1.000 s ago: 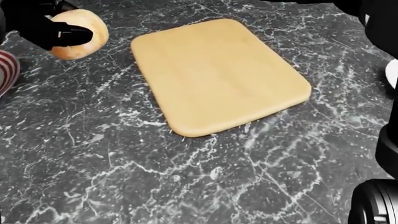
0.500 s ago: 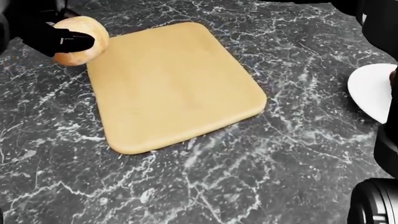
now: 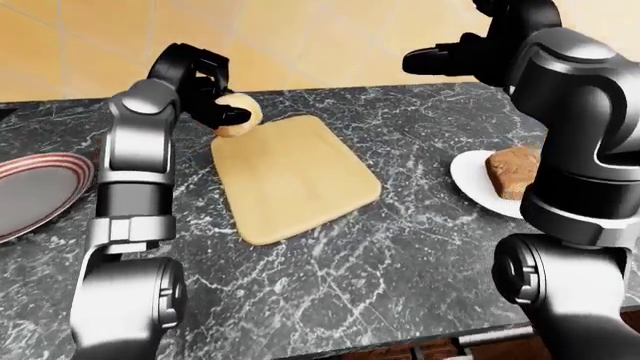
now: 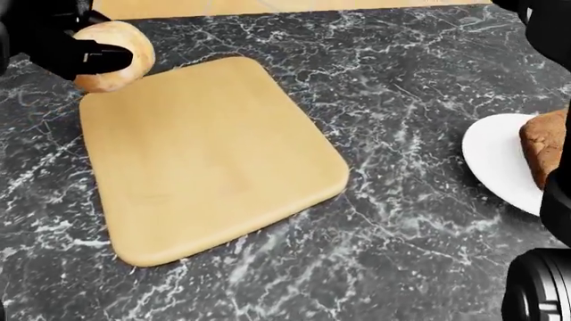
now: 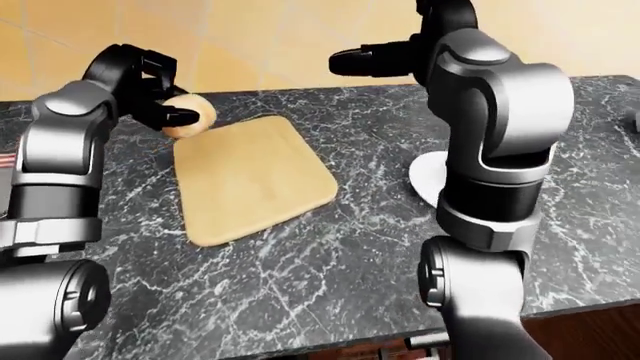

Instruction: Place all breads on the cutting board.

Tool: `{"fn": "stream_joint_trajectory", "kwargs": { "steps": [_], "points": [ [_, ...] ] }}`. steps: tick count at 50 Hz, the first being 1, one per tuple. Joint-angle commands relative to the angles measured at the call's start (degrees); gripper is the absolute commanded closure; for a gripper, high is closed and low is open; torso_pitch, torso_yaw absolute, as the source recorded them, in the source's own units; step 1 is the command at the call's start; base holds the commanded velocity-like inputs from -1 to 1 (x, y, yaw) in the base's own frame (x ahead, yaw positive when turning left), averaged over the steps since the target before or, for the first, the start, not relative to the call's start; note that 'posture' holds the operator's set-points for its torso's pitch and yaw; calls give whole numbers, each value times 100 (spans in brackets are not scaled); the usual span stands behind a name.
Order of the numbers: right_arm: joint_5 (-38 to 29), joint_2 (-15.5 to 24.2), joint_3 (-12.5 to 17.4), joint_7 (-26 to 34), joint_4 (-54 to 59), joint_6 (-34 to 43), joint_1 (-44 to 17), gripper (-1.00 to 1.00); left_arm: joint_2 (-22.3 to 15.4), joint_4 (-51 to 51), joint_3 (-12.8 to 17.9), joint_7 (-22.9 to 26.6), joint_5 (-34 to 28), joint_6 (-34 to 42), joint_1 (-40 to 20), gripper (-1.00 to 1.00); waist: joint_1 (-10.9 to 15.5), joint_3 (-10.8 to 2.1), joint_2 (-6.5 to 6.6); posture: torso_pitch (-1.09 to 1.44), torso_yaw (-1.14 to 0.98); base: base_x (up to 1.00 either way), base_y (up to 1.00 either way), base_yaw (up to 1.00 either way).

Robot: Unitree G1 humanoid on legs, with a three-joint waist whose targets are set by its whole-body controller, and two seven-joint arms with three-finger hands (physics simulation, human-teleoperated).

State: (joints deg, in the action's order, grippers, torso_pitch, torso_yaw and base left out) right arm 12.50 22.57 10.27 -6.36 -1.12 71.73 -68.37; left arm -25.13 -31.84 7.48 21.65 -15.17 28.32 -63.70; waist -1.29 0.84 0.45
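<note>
In the left-eye view, a white plate [image 3: 478,184] near the right edge of the dark marble worktop [image 3: 400,255] carries a brown piece of bread [image 3: 513,172], which lies partly hidden behind the robot's right arm. A red-striped plate [image 3: 35,193] sits at the worktop's left edge with nothing visible on it. Between them lies the wooden cutting board [image 3: 290,176], bare. The left hand [image 3: 213,105] hangs above the board's top left corner, its black fingers [image 3: 228,115] closed round a pale round bread roll [image 3: 238,118]. The right hand [image 3: 437,61] is raised well above the worktop near the tan wall, its dark fingers stretched leftward with nothing between them.

In the head view, the cutting board [image 4: 201,157] fills the middle, set at a slant. The bread roll [image 4: 116,57] sits over the board's upper left corner, black fingers [image 4: 94,57] wrapped across its face; whether it touches the wood cannot be told. At the right edge of this view the white plate [image 4: 495,160] shows with the brown bread [image 4: 544,150] on its far side.

In the right-eye view, the left hand [image 5: 150,101] grips the roll [image 5: 190,116] just beyond the board's top left corner. The right hand [image 5: 365,60] points left, empty, fingers extended. The white plate [image 5: 425,176] shows only a sliver beside the right arm.
</note>
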Motion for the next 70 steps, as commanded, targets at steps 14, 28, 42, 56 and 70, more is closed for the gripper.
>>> {"fn": "stream_joint_trajectory", "kwargs": {
  "steps": [14,28,42,56,70],
  "points": [
    [-42,-115,57,-51,-158,-237,-125,-100,-39,380,42,-41,-11,-116,-92,100,183,69,-115,0,0,0,0,0],
    [34,-35,47,-95,-182,-178,-132,-100,11,514,43,-35,-19,-69,-16,100,222,65,-86,0,0,0,-45,0],
    [6,-65,9,-83,-147,-245,-103,-100,-19,445,70,-51,6,-141,7,100,78,98,226,0,0,0,-23,0],
    [52,-138,39,-115,-270,-183,-59,-100,41,587,-2,-42,-162,-274,228,100,166,-17,-70,0,0,0,0,0],
    [99,-105,43,-126,-284,-181,-40,-100,97,467,-45,-55,-447,-619,341,100,192,-56,-67,0,0,0,0,0]
  ]
}}
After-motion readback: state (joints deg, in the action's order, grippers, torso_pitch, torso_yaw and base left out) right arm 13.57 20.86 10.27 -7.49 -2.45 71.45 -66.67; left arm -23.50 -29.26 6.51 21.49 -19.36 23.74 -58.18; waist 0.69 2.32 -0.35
